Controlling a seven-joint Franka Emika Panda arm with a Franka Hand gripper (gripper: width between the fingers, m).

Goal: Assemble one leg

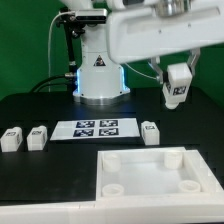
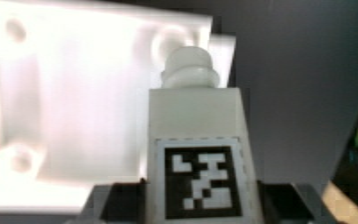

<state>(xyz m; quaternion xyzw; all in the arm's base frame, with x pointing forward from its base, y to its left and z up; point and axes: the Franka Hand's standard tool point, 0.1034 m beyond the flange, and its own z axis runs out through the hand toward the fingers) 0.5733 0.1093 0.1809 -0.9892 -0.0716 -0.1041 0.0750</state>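
Observation:
My gripper point(image 1: 176, 88) hangs in the air at the exterior view's right, above the far right of the white square tray point(image 1: 150, 152). It is shut on a leg point(image 1: 177, 89), a white blocky peg with a tag on its face. In the wrist view the held leg point(image 2: 197, 130) fills the middle, tag toward the camera, its rounded end pointing at the tray point(image 2: 69, 100) below. The dark fingers point(image 2: 115, 203) press on both sides of it. Three more legs lie on the table: two point(image 1: 12, 138) point(image 1: 38, 136) at the exterior view's left and one point(image 1: 151, 132) by the tray's far edge.
The marker board point(image 1: 96, 128) lies flat between the loose legs, in front of the arm's base point(image 1: 98, 75). The tray has round corner sockets point(image 1: 187, 184) and takes up the near right of the black table.

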